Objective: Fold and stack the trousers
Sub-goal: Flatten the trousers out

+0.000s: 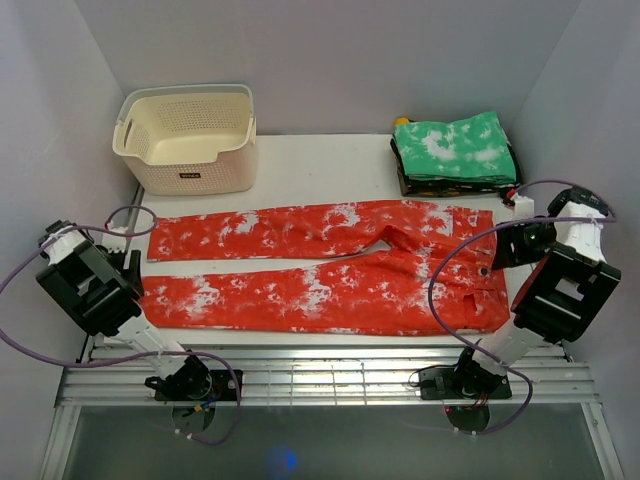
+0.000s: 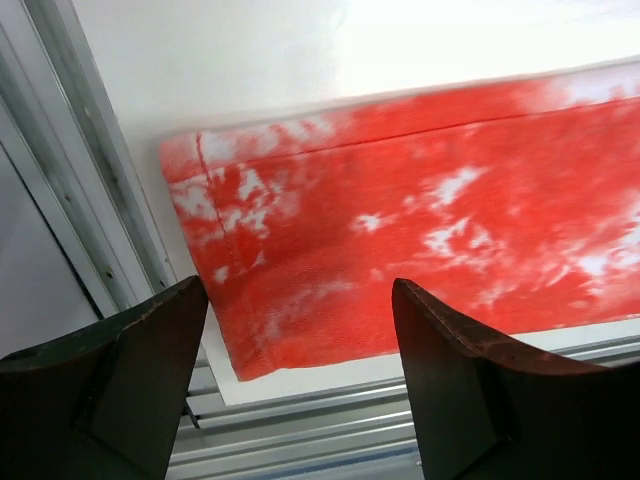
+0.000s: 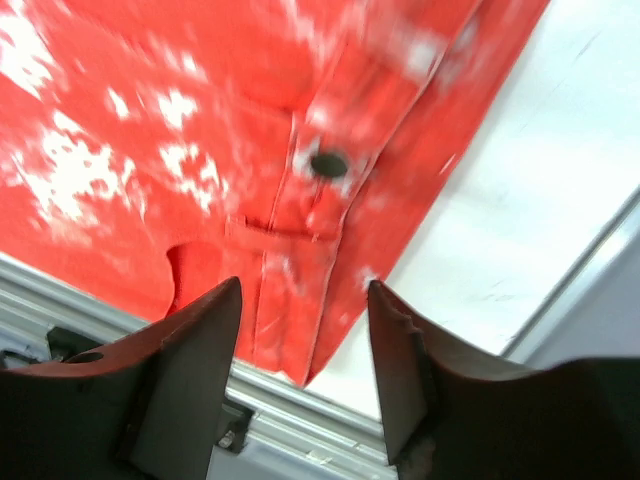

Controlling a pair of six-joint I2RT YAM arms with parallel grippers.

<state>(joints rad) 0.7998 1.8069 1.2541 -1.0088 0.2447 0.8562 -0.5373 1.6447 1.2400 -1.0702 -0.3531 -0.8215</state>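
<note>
Red-and-white tie-dye trousers lie spread flat on the white table, legs pointing left and waistband at the right. My left gripper is open and empty, hovering over the hem of the near leg by the table's front-left corner; in the left wrist view the jaws stand wide apart. My right gripper is open and empty above the near waistband corner; in the right wrist view the jaws straddle it. The black button shows there.
A cream perforated basket stands at the back left. A stack of folded clothes topped by a green tie-dye piece sits at the back right. Metal rails run along the near table edge. Grey walls close both sides.
</note>
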